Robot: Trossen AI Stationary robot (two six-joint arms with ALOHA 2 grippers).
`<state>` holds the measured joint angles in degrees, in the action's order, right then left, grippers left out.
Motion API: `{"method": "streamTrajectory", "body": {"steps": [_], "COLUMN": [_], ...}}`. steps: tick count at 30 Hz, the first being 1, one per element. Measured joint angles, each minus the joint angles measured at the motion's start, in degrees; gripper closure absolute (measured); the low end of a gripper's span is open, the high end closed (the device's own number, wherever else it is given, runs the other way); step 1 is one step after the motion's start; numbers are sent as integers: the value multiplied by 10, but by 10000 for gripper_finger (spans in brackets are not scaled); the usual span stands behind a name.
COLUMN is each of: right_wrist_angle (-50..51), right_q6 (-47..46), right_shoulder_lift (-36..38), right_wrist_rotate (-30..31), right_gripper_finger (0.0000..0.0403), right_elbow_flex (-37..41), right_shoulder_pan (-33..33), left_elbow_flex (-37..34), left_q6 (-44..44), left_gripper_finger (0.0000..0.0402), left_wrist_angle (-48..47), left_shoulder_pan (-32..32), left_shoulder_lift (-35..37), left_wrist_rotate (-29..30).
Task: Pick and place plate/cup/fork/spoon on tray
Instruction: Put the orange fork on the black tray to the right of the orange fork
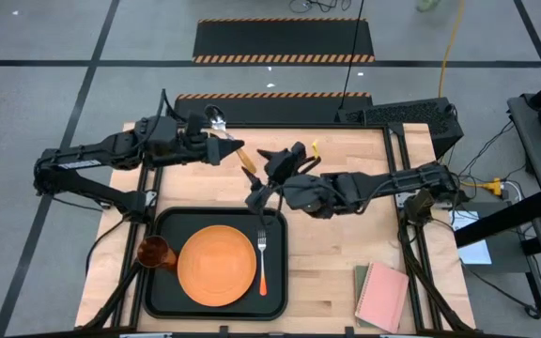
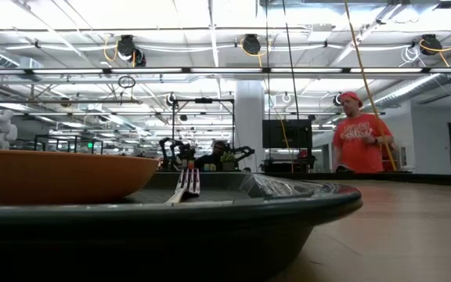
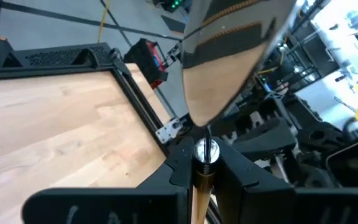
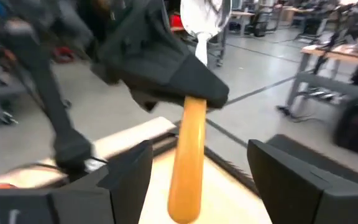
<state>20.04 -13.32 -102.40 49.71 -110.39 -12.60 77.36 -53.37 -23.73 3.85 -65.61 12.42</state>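
Spoon: small spoon with silver metal bowl and orange-yellow handle (image 1: 227, 137), held in the air above the far edge of the light wooden table (image 1: 346, 235), near the left side.
Long axis: from above it runs diagonally, bowl toward the far left, handle end toward the right arm.
Left pincer (image 1: 216, 141): fingers clamped on the spoon's neck, hiding part of the handle.
Right pincer (image 1: 269, 174): fingers spread wide and empty, just beside the handle end; its wrist camera shows the handle between them without contact.
Hidden: the low camera sits behind the rim of the large black rectangular tray (image 1: 162, 291), which blocks most of the table.
Tray contents: round flat orange plate (image 1: 217, 265), orange-handled fork (image 1: 262, 258) lying lengthwise with tines pointing away, amber translucent cup (image 1: 154, 252) at the left rim.
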Motion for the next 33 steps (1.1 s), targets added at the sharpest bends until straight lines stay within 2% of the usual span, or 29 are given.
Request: {"method": "streamTrajectory", "body": {"steps": [3,9,18,33], "right_wrist_angle": [8,38,38,48], "right_q6": [41,33,33,12], "right_shoulder_lift": [-7,-6,-6,-6], "right_wrist_rotate": [32,13,11,12], "right_gripper_finger": [148,173,237,331], "right_elbow_flex": [0,11,39,43], "right_shoulder_pan": [1,18,29,29], "left_elbow_flex": [0,1,1,0], "left_q6": [-8,-23,-37,-31], "left_gripper_finger": [366,366,363,366], "left_wrist_angle": [8,36,58,41], "left_shoulder_pan": [6,7,7,13], "left_shoulder_lift": [-11,-32,-64,-64], "left_wrist_rotate": [5,16,7,10]}}
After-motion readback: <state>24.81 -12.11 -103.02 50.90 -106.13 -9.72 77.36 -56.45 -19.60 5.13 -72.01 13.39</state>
